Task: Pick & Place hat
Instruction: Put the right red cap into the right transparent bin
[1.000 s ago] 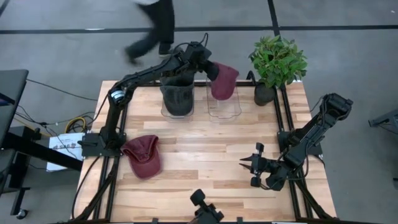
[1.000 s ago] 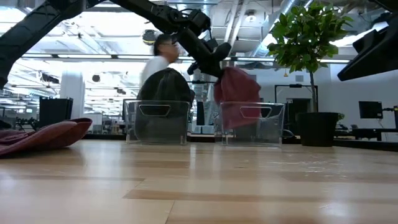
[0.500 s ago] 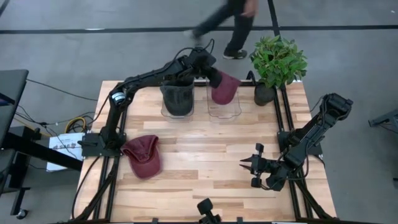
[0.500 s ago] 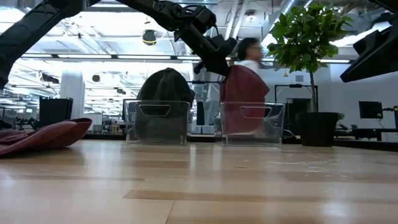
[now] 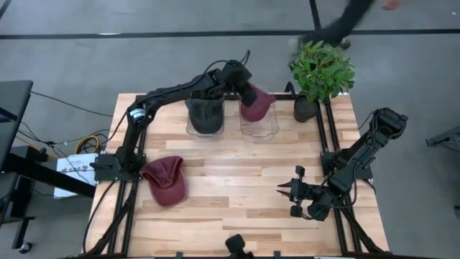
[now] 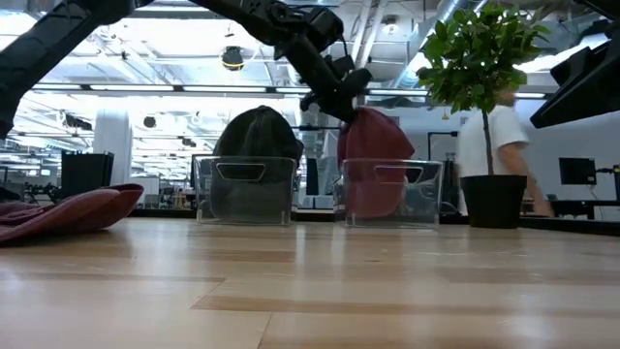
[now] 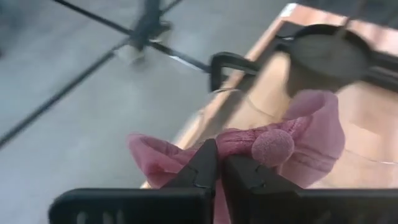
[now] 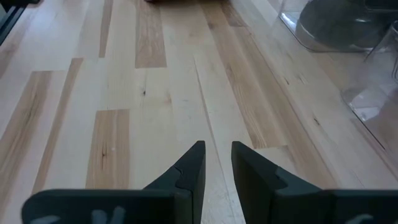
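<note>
High view: left end effector point(image 5: 246, 92) reaches across the far edge of the bench point(image 5: 237, 180), at about 12 o'clock from bench centre, fingers pinched together on a maroon cap. The hat hangs over the right-hand clear bin point(image 5: 259, 124); the left-hand clear bin point(image 5: 205, 119) just beside it holds a dark hat point(image 5: 205, 108). A maroon cap point(image 5: 165, 180) lies flat on the bench at roughly 8 o'clock, near the left arm's base. A potted plant point(image 5: 320, 72) stands at the far right corner, about 1 o'clock. Right end effector point(image 5: 286, 190) waits low at about 4 o'clock, well apart from the bins, fingers a narrow gap apart, holding nothing. A person point(image 5: 345, 25) crosses the floor beyond the bench. Low view: maroon cap hangs from the left end effector point(image 6: 341, 99) with its lower part already inside the right-hand clear bin point(image 6: 392, 192); whether it touches the bin floor cannot be told. Dark hat point(image 6: 257, 145) bulges above its bin rim. Left wrist view: fingers point(image 7: 202, 165) clamped on maroon fabric, the cap's round top button just beside them. Right wrist view: fingers point(image 8: 193, 163) slightly apart over bare wood.
</note>
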Controlling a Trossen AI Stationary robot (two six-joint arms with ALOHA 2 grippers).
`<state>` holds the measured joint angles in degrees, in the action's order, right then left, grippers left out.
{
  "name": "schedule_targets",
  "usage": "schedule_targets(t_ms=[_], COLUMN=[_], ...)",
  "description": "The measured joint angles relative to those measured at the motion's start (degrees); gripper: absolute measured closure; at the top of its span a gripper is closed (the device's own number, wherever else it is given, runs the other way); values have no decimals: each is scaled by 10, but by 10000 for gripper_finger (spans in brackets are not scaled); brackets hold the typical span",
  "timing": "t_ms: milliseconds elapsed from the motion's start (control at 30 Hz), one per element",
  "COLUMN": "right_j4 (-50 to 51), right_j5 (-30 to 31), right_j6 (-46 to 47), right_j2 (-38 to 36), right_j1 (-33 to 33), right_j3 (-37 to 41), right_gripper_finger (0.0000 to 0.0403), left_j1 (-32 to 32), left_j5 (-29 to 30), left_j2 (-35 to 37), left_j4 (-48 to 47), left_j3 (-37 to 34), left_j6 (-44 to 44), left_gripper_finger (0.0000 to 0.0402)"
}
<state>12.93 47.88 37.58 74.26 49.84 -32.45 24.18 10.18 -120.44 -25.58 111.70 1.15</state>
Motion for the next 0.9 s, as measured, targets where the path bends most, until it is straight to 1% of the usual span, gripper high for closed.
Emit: schedule_targets(t_ms=[100,167,267,400,567,833,900], right_j4=[0,0,0,0,-1,-1,-1], right_j5=[0,0,0,0,0,0,0], right_j6=[0,0,0,1,6,5,5], right_j2=[0,0,0,0,0,0,0], right_j1=[0,0,0,0,0,0,0], right_j3=[0,0,0,0,0,0,0], right_gripper_finger=[333,333,333,333,333,333,333], left_j1=[-15,-23,-29,-29,-29,-41,-43], left_j5=[69,105,140,172,190,167,160], left_j2=[0,0,0,0,0,-4,-3], left_j4=[-2,-1,-1,3,12,17,42], left_j3=[0,0,0,0,0,-1,-15], left_j6=[-1,-1,1,1,-1,-6,-5], left_gripper_finger=[392,392,388,389,392,387,386])
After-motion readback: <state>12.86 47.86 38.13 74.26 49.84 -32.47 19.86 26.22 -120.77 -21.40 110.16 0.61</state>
